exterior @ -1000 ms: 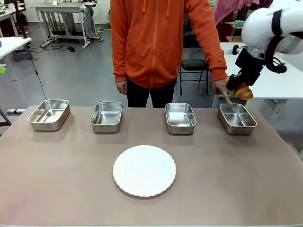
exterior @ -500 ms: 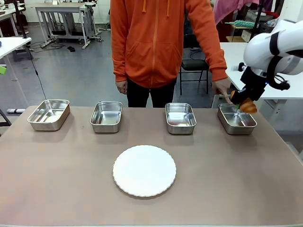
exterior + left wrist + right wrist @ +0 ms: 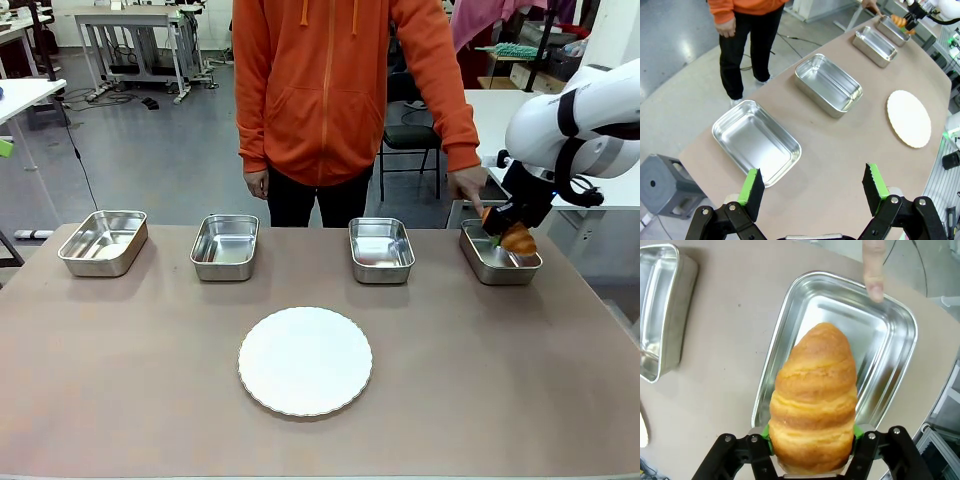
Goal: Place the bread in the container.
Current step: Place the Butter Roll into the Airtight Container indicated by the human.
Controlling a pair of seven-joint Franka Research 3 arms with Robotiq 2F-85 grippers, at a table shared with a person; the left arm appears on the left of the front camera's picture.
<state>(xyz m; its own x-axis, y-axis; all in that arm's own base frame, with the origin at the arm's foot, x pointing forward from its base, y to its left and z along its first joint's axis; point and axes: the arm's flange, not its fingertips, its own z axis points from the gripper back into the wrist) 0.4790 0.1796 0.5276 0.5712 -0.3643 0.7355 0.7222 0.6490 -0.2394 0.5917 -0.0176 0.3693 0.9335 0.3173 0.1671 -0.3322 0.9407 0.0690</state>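
The bread (image 3: 518, 240) is a golden-brown croissant, and my right gripper (image 3: 504, 232) is shut on its base. It hangs low over the rightmost container (image 3: 480, 262), a shiny steel pan at the table's far right. In the right wrist view the bread (image 3: 815, 395) sticks out from between the green pads, right above the container (image 3: 905, 325). The right gripper (image 3: 812, 436) has its pads pressed against both sides of the bread. My left gripper (image 3: 812, 192) is open and holds nothing, hovering above the table's left end near the leftmost pan (image 3: 720, 131).
A person in an orange hoodie stands at the far side, with one fingertip (image 3: 873, 275) on the far rim of the rightmost container. Three more steel pans (image 3: 225, 262) line the far side. A round white plate (image 3: 305, 360) lies mid-table.
My right arm has come down and slightly left with the bread, from above the far right edge to just over the rightmost container. The person's hand has stayed at the pan's rim.
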